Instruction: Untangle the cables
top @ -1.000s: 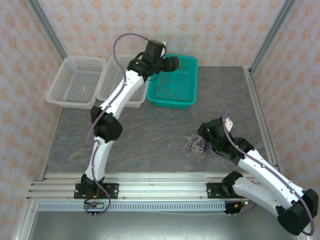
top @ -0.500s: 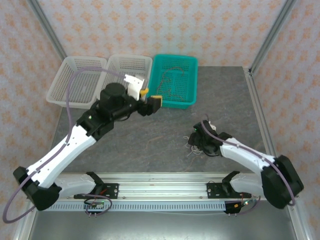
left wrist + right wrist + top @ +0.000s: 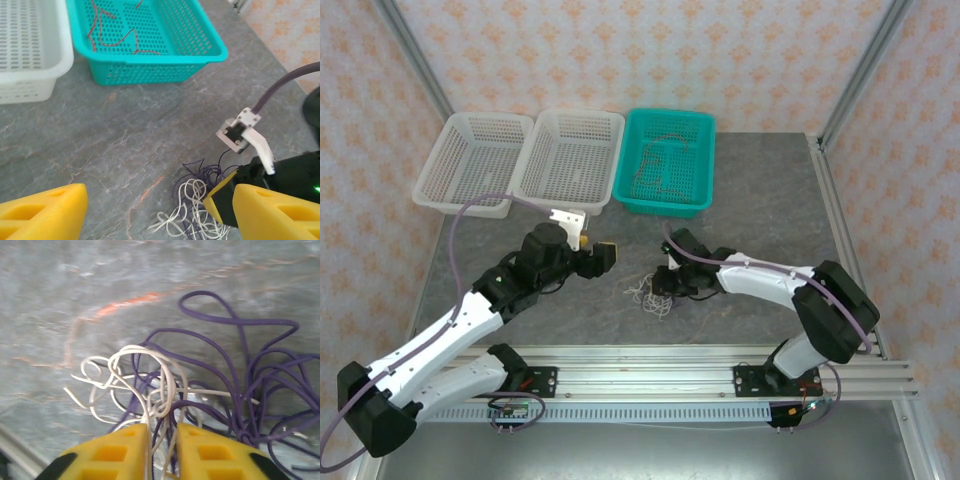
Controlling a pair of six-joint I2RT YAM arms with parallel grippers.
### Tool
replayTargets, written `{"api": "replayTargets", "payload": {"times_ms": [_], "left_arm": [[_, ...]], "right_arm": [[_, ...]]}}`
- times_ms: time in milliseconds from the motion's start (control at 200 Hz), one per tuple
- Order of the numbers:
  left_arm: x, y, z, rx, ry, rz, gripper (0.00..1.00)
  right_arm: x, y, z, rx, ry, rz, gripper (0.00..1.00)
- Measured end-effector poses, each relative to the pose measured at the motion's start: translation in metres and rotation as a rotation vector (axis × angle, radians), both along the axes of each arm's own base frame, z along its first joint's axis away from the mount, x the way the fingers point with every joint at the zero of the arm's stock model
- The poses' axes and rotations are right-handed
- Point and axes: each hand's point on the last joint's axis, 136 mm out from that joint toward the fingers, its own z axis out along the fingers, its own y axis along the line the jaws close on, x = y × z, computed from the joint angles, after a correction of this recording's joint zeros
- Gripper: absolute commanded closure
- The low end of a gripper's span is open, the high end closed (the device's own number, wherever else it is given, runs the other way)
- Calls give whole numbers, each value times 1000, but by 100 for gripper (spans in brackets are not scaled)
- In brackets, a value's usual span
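Note:
A small tangle of white and purple cables (image 3: 648, 295) lies on the grey table, near the middle front. My right gripper (image 3: 665, 283) is down at its right edge. In the right wrist view its yellow fingers (image 3: 120, 450) stand close together, with white and purple strands of the cables (image 3: 150, 390) running between them. My left gripper (image 3: 603, 255) hovers open just left of and above the tangle. In the left wrist view the cables (image 3: 192, 207) lie between its wide-apart yellow fingers (image 3: 45, 210), toward the right one. More red cables (image 3: 660, 172) lie in the teal basket (image 3: 665, 208).
Two white baskets (image 3: 470, 195) (image 3: 570, 200) stand at the back left beside the teal basket (image 3: 150, 55). A metal rail (image 3: 640, 370) runs along the near table edge. Frame posts stand at the back corners.
My left arm swung back from over the teal basket to the table's near middle. My right gripper moved left, dragging the tangle with it, and its jaws closed in.

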Motion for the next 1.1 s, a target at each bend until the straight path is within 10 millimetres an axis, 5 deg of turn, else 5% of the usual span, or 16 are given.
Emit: {"api": "replayTargets", "payload": {"times_ms": [125,230,340,415,560,661,846,1096], "left_arm": [[6,4,-14,16,44,55,24],[12,2,-32,67,102,69,27],[22,-10,-48,101,164,52,30],[30,-26,-57,124,201,24,32],[42,-73,-75,150,235,-70,36],[48,-100,-95,150,276,-123,39],[64,-139,-122,121,329,-183,44],[61,-204,-119,80,316,-362,49]], "right_arm": [[7,4,22,30,-78,22,44],[16,-6,62,74,-229,-16,37],[23,-38,111,135,-446,-155,34],[27,-71,127,140,-553,-302,33],[25,-136,117,74,-621,-578,33],[18,-162,104,41,-611,-676,33],[11,-174,97,35,-576,-738,33],[8,-175,93,38,-553,-747,33]]}}
